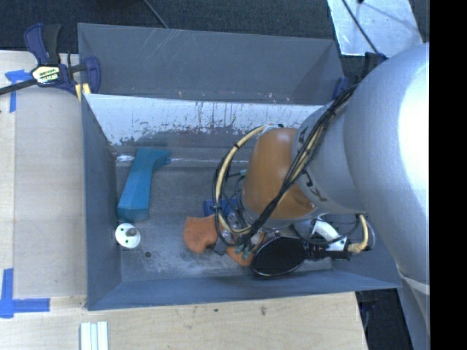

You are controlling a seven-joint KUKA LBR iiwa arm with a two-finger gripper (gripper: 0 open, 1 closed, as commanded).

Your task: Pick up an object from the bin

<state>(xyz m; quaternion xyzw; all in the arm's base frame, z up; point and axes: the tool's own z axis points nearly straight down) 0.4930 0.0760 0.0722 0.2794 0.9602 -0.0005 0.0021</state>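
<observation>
Camera view, contents of bin.

1. Grey metal bin (101, 195), sloped walls, scuffed floor with rust-coloured streaks on the far wall.
2. Silver-grey robot arm (379, 159), entering from the right, with a rounded orange wrist cover (273, 173) and looped yellow and black cables (225, 168) round it.
3. Gripper (235, 233), low over the near-right part of the floor, beneath the orange wrist cover. The cover and cables hide it, so whether it is released or clenched cannot be told.
4. Orange-brown soft-looking lump (198, 233), on the floor toward the near wall, just beside the gripper on its left. Contact between the two cannot be told. Nearest item to the gripper.
5. Black glossy oval disc (279, 257), against the near wall, just to the right of the gripper.
6. White curved piece (323, 230), right of the disc, partly under the arm.
7. Blue plastic block bent like a pistol grip (139, 184), lying flat at the left of the floor, well apart from the gripper.
8. Small white round piece (128, 235), just below the blue block, near the left wall.
</observation>
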